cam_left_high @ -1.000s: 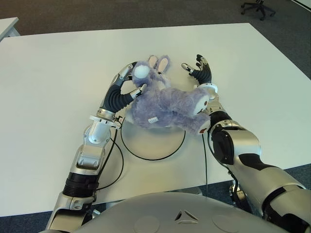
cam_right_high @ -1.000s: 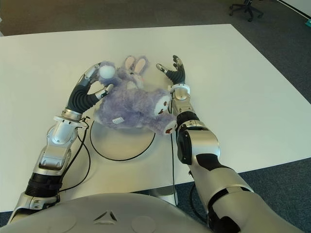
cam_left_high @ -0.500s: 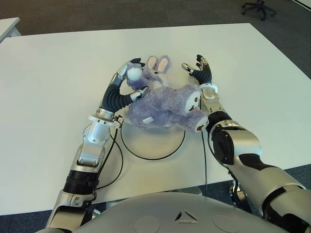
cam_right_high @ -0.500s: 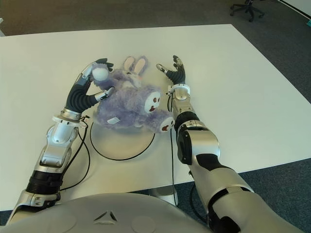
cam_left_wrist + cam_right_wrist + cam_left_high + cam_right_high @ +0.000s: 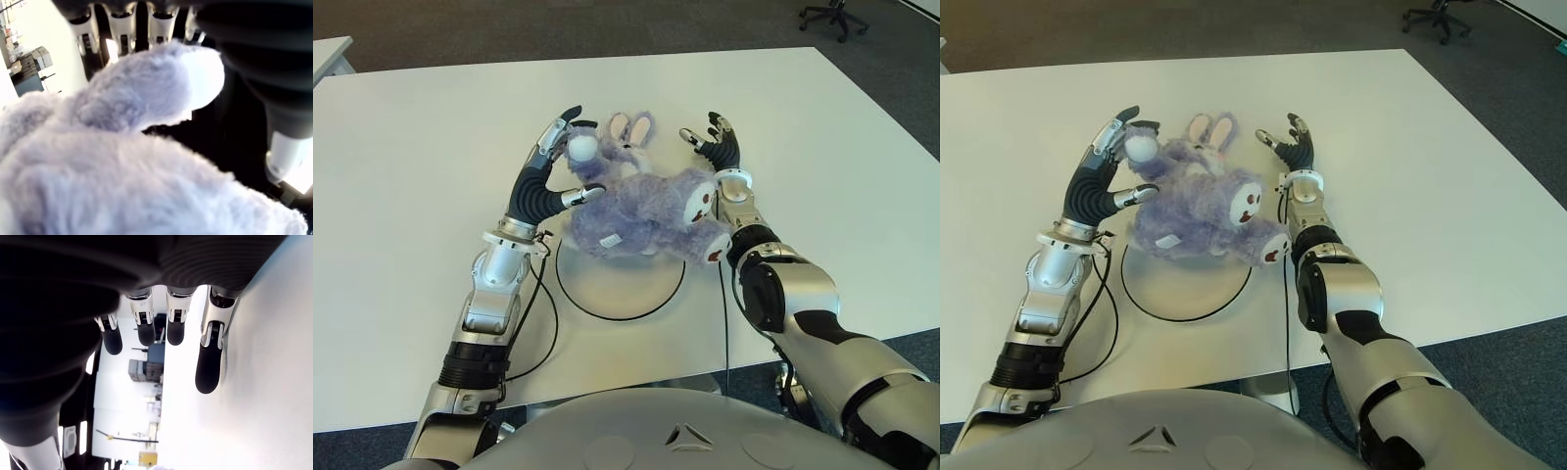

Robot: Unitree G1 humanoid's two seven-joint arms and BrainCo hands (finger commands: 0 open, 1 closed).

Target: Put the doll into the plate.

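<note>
The doll (image 5: pixel 641 208), a fluffy purple rabbit with white-tipped limbs, lies on its side across the far part of the white plate (image 5: pixel 619 286) with a thin black rim. My left hand (image 5: pixel 556 162) stands against the doll's left side with its fingers stretched out; a white-tipped limb (image 5: pixel 195 78) lies right in front of the palm and the thumb touches the fur. My right hand (image 5: pixel 707 139) shows just beyond the doll's feet, fingers (image 5: pixel 209 366) spread, holding nothing.
A black cable (image 5: pixel 546 333) loops from my left wrist across the white table (image 5: pixel 411 196) near the plate. The table's near edge runs just below the plate. An office chair (image 5: pixel 832 15) stands on the floor at the far right.
My left hand's fingers have uncurled from the doll's white-tipped limb and let it go. The doll has settled slightly onto the plate. The right hand has not moved.
</note>
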